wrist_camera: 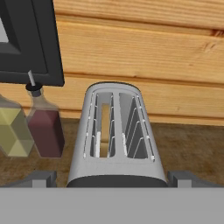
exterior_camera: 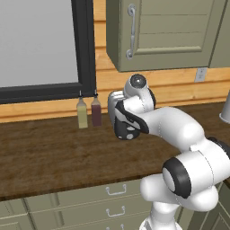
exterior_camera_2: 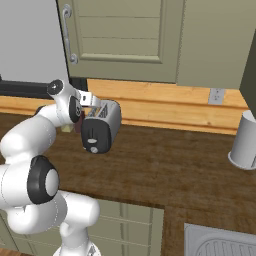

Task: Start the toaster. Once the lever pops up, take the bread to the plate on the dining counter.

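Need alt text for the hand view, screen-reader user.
Looking down on a silver two-slot toaster on a wooden counter, with bread sitting in its left slot. The open end effector has one fingertip either side of the toaster's near end. Two bottles stand to the left.

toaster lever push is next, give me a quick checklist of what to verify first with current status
1. Bread in a slot of the toaster: ok, a slice stands in the left slot in the hand view.
2. Gripper open and free: ok, fingertips spread on either side of the toaster's near end, nothing held.
3. Lever position: cannot tell if up or down; only a small pale tab on the black end panel.
4. Gripper lined up over the lever end: ok, hand view looks down onto that end.
5. Bottles clear of the toaster: ok, beside it, apart.
6. Toaster upright on the counter: ok.
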